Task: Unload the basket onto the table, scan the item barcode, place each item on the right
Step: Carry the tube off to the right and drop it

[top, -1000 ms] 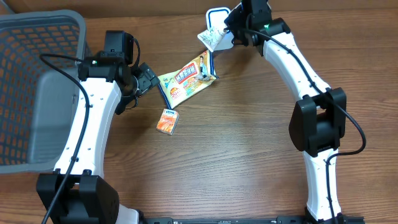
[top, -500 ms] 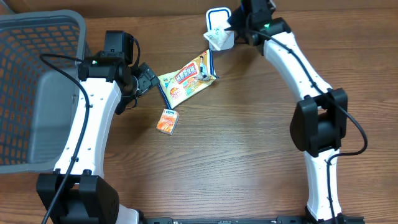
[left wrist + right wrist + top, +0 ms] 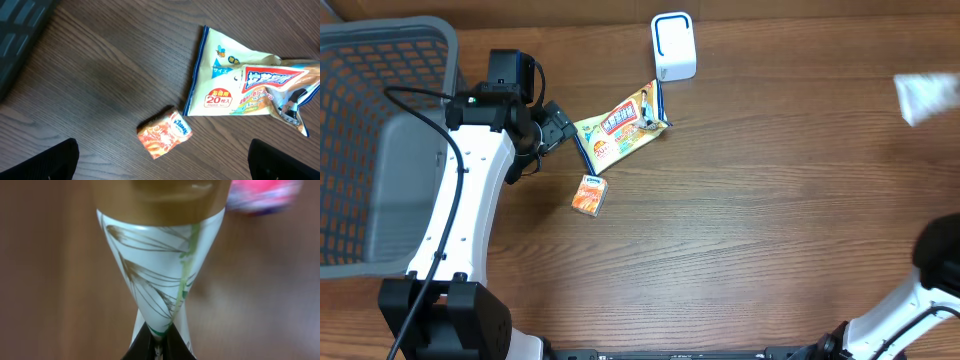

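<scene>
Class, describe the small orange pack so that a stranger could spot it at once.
Start at the grey basket on the left, then go right to the long yellow pouch. Just below its left end lies the tissue pack: orange, squarish, much smaller than the pouch.

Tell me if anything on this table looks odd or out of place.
One thing: a white leaf-print packet is a blur at the overhead view's far right edge, well away from the scanner. The shut right gripper pinches it into a narrow waist. The snack pouch and tissue pack lie flat.
</scene>
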You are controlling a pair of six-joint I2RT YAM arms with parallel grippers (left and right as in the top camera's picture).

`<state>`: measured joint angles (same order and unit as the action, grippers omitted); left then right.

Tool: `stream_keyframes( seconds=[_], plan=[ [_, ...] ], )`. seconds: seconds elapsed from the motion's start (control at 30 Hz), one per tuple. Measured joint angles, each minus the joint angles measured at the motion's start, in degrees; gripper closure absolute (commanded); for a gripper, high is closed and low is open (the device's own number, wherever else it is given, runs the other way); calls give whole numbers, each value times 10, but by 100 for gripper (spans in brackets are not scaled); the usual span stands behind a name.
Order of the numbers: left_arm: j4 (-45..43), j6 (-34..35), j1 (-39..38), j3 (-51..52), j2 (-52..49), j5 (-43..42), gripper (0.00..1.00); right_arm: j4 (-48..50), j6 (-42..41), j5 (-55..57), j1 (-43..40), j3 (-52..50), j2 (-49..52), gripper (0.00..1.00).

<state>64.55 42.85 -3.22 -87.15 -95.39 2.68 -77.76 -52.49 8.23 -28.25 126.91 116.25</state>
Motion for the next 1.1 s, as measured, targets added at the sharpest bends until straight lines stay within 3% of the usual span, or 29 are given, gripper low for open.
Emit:
stream_keyframes(
  seconds=[0.27, 0.5, 0.63, 0.93, 1.1],
  plan=[
    [0, 0, 0, 0, 0, 0, 0, 1, 2, 50, -170, -74, 3, 96],
    [0, 0, 0, 0, 0, 0, 0, 163, 80, 38, -266, -206, 4, 96],
    [0, 0, 0, 0, 0, 0, 0, 227, 115, 11, -280, -267, 8, 96],
    [0, 0, 0, 0, 0, 0, 0, 294, 192, -83, -283, -276, 78, 96],
    [0, 0, 0, 0, 0, 0, 0, 307, 234, -109, -283, -276, 87, 80]
  ],
)
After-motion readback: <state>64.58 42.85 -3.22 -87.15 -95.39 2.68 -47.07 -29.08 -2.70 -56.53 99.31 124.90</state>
